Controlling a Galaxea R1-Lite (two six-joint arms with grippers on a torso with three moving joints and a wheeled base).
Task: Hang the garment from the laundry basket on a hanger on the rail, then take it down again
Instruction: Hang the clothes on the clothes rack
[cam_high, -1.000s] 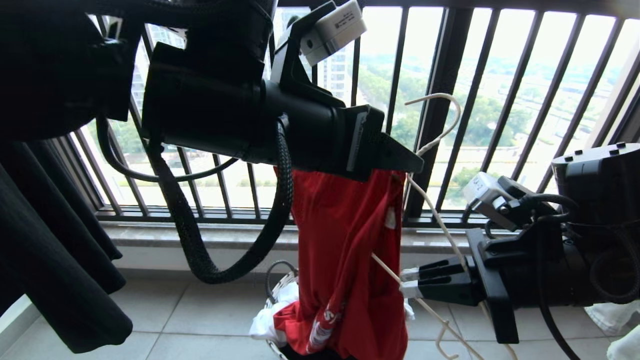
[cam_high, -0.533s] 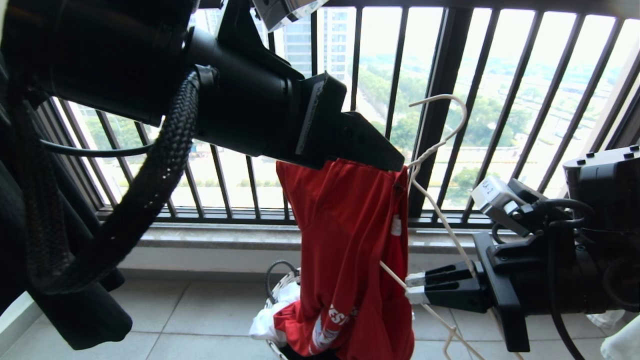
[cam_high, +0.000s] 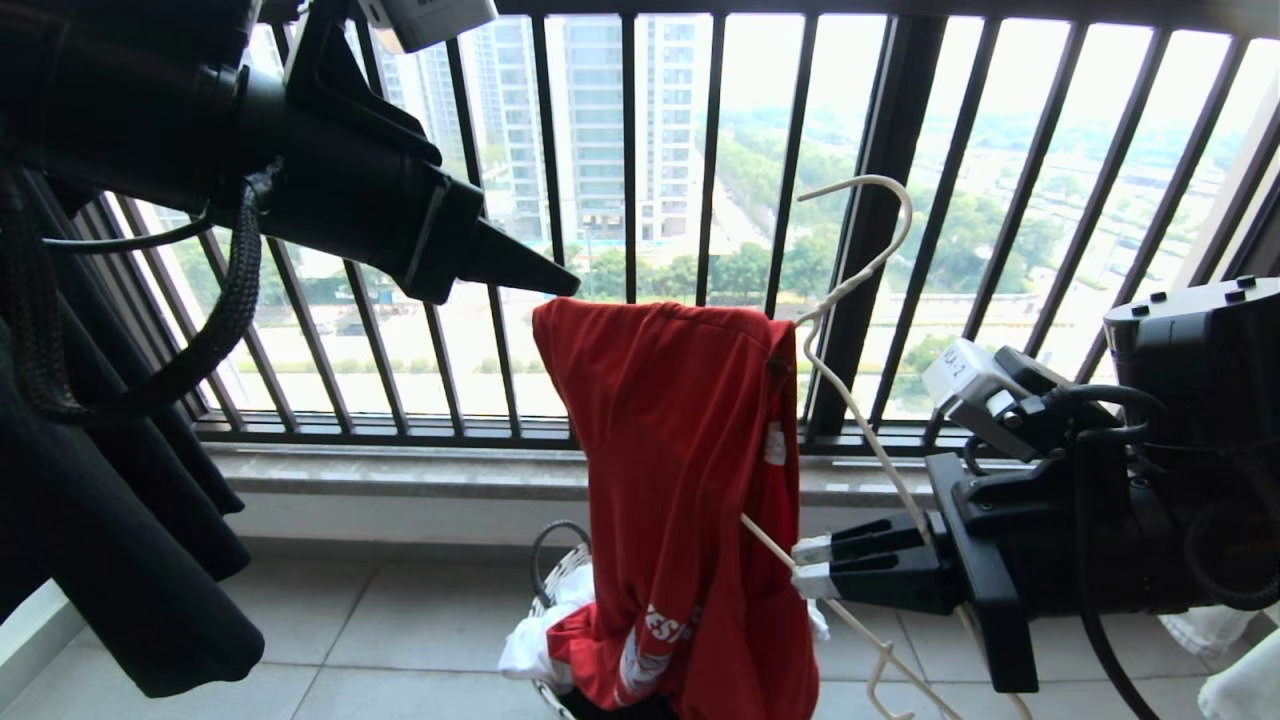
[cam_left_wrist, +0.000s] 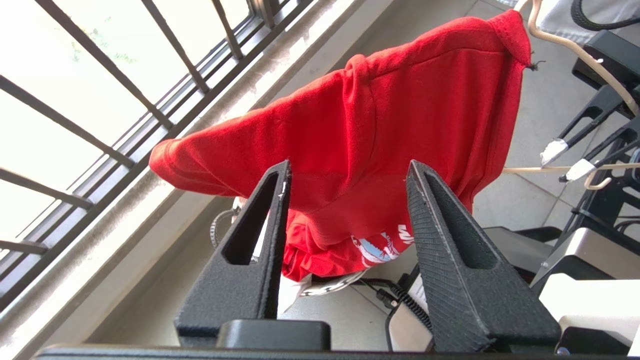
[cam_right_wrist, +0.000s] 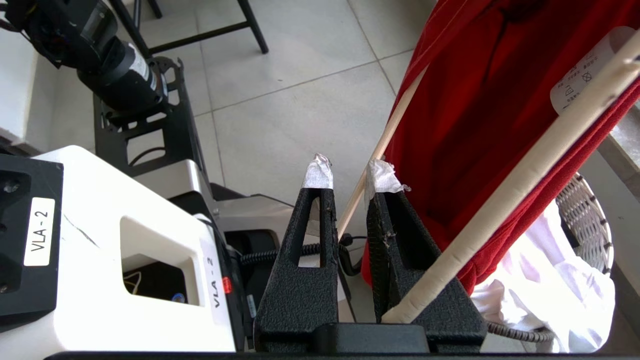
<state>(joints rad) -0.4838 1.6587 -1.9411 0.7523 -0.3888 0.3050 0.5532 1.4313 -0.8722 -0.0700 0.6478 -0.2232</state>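
The red garment (cam_high: 680, 450) hangs draped over the thin white hanger (cam_high: 868, 215), its lower end trailing into the laundry basket (cam_high: 548, 592). My right gripper (cam_high: 808, 566) is shut on the hanger's lower wire just right of the cloth; in the right wrist view the wire of the hanger (cam_right_wrist: 525, 175) runs between its taped fingertips (cam_right_wrist: 318, 170). High on the left, my left gripper (cam_high: 570, 288) is open and apart from the garment's top edge. From the left wrist, the garment (cam_left_wrist: 400, 115) lies beyond the empty jaws. The rail is out of view.
A dark barred window railing (cam_high: 870, 150) stands right behind the hanger. A black garment (cam_high: 110, 540) hangs at the left. White cloth (cam_right_wrist: 545, 295) fills the basket (cam_right_wrist: 585, 220). More pale cloth (cam_high: 1245, 690) shows at the right. My base (cam_right_wrist: 115, 260) is below.
My left gripper has drawn back to the left and up, away from the garment's top by the hanger's neck. The garment stays draped on the hanger. The right gripper has kept still.
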